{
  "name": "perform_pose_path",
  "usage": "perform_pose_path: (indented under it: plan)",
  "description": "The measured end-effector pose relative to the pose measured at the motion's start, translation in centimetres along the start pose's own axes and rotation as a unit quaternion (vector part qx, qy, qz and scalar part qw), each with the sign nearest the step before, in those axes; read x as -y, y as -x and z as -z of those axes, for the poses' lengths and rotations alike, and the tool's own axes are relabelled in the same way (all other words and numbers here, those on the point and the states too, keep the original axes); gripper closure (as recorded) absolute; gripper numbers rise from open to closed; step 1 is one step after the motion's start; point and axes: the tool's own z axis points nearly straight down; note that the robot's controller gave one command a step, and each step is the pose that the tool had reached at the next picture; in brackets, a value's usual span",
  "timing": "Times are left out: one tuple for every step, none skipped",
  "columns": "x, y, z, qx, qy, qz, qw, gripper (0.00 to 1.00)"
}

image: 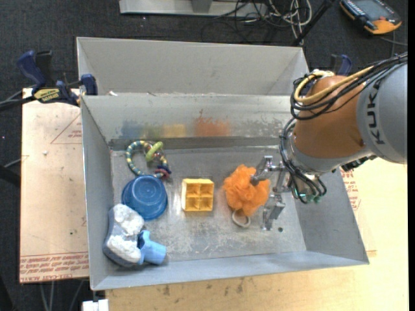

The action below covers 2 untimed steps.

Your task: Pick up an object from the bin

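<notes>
**Orange puff just left of fingers**

Gripper (268, 194) is low in the bin (214, 238), fingers spread wide, nothing clearly btwn them. Orange mesh puff (245, 190) lies just left of the tips; roundish, no long axis.

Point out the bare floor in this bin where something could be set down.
Bare bin floor runs along the back wall, from the coloured ring toy to the hand, behind the yellow block and orange pouf. A second strip lies in front of those two. The left end is crowded: ring toy, blue bowl, white-and-blue toy.
</notes>
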Motion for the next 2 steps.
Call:
perform_pose_path:
  plan:
    - [0.0,0.2,0.4,0.0037,0.0,0.001,1.0,0.0]
    - [-0.9,4.4,-1.9,0.0083,-0.001,0.026,0.9996,0.0]
